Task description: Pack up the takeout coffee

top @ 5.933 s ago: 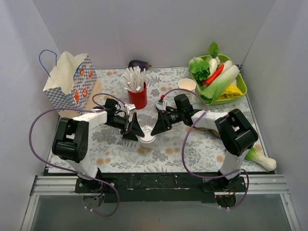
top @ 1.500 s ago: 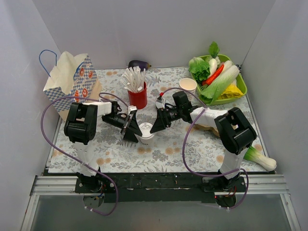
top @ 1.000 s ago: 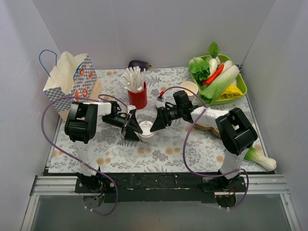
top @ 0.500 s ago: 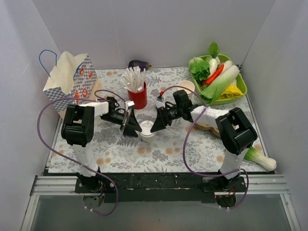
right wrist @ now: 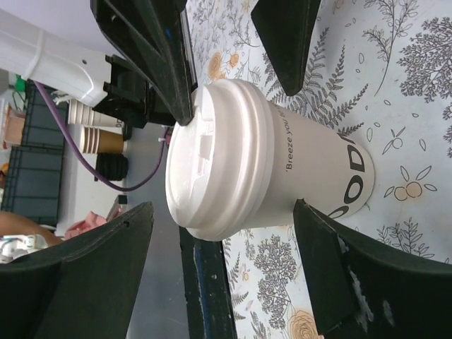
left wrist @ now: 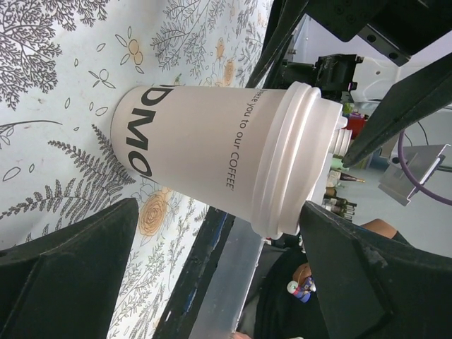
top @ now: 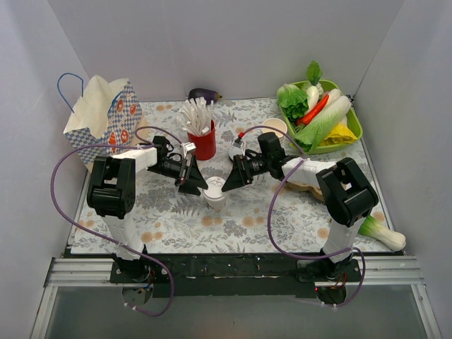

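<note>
The takeout coffee (top: 215, 189), a cream-white paper cup with black lettering and a white lid, stands upright on the flowered table cover between my two grippers. My left gripper (top: 193, 181) is just to its left, jaws spread wide, and touches nothing. In the left wrist view the cup (left wrist: 205, 166) stands just past the open gripper (left wrist: 217, 209). My right gripper (top: 234, 179) faces it from the right, also open. In the right wrist view the cup (right wrist: 296, 173) and its lid (right wrist: 212, 169) sit between the gripper's open fingers.
A patterned paper bag (top: 102, 120) stands open at the back left. Behind the cup are a red cup of white sticks (top: 203, 143) and lidless paper cups (top: 274, 126). A green tray of vegetables (top: 353, 123) is back right, an eggplant (top: 204, 93) at the back, a bok choy (top: 382, 234) front right.
The right gripper has spread its jaws wider, and both grippers have come off the cup's sides. Both grippers and the cup between them have shifted slightly toward the far side of the table.
</note>
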